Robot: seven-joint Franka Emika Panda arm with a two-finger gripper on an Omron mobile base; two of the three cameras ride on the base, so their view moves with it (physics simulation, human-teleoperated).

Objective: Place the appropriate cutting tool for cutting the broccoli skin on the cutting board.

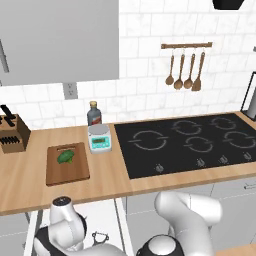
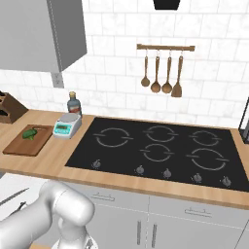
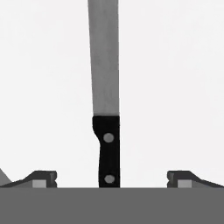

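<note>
Hand view first: the gripper (image 3: 112, 179) hangs right over the knife (image 3: 106, 131), fingertips (image 3: 42, 178) spread wide, one on each side of the black riveted handle, neither touching it. The narrow silver blade runs straight away from the handle toward the top of that view, all of it lying on a plain white surface.

The left base view gives the wider picture: the arm (image 1: 187, 215) is folded low in front of the counter, bent down below the counter's edge.

In the right base view the arm's white shoulder (image 2: 58, 206) bulks at the lower left, and a thin grey sliver lies on a white surface at the left edge; whether that is the blade, I cannot tell.

On the counter (image 1: 30, 180), the cutting board (image 1: 67, 163) lies flat, with the broccoli (image 1: 65, 157) sitting on its upper half. Beside the board stands a small kitchen scale (image 1: 99, 137), and just behind that a dark bottle (image 1: 93, 114). Far left, the knife block (image 1: 12, 131) with its black handles. To the right lies the black cooktop (image 1: 190, 142). On the far wall, wooden utensils hang from a rail (image 1: 186, 46).
</note>
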